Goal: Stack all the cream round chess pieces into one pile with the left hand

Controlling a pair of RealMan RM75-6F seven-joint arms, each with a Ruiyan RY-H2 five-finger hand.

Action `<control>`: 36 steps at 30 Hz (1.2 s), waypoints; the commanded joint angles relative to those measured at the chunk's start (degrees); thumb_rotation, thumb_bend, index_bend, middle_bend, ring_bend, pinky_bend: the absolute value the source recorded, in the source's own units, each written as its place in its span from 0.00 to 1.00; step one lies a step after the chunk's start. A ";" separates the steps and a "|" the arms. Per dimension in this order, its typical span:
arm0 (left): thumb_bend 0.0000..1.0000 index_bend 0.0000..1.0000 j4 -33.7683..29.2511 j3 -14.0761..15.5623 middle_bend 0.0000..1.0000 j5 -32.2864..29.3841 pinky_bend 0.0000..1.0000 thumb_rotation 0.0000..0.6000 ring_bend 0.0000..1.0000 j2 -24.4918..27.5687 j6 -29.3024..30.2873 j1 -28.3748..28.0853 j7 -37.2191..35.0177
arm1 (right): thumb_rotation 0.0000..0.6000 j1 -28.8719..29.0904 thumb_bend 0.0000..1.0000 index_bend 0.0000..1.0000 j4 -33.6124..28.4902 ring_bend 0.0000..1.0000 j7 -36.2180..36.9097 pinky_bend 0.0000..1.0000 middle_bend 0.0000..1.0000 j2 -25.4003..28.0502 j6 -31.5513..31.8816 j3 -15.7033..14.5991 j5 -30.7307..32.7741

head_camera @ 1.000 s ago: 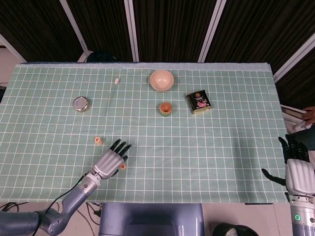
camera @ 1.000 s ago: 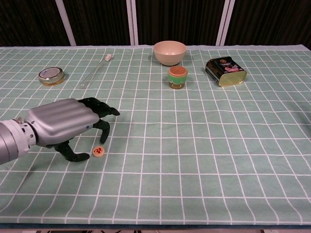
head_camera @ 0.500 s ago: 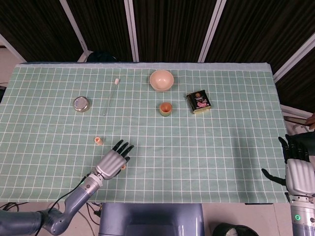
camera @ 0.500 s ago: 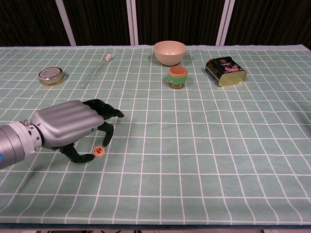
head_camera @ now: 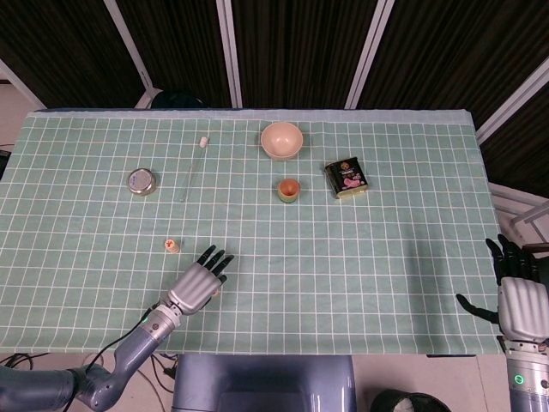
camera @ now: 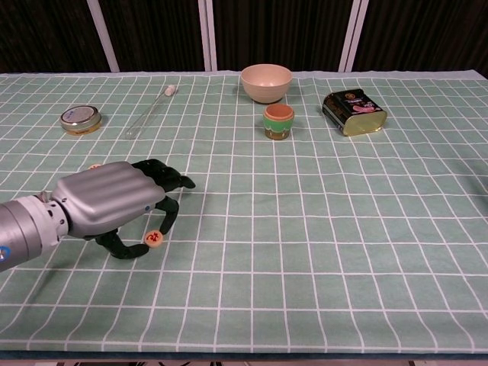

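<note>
In the head view, the left hand (head_camera: 197, 287) lies low over the green checked tablecloth (head_camera: 360, 257) near the front edge, dark fingers reaching forward; a stack of cream chess pieces (head_camera: 171, 245) sits on the cloth just beyond and to the left of it, apart from the hand, while another is hidden under the fingers. The right hand (head_camera: 517, 302) stands at the table's far right edge, fingers spread upward, holding nothing. In the chest view, the left hand (camera: 114, 204) arches over the single chess piece (camera: 155, 238), which sits between the thumb and a curled finger, both at its rim. It is not lifted off the cloth. The stack peeks out just behind the knuckles.
</note>
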 commanded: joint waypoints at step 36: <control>0.31 0.49 -0.21 -7.98 0.06 -4.74 0.00 1.00 0.00 12.37 4.60 2.41 -12.62 | 1.00 -0.10 0.23 0.09 -0.14 0.00 -0.33 0.00 0.01 -0.09 0.39 -0.16 -0.52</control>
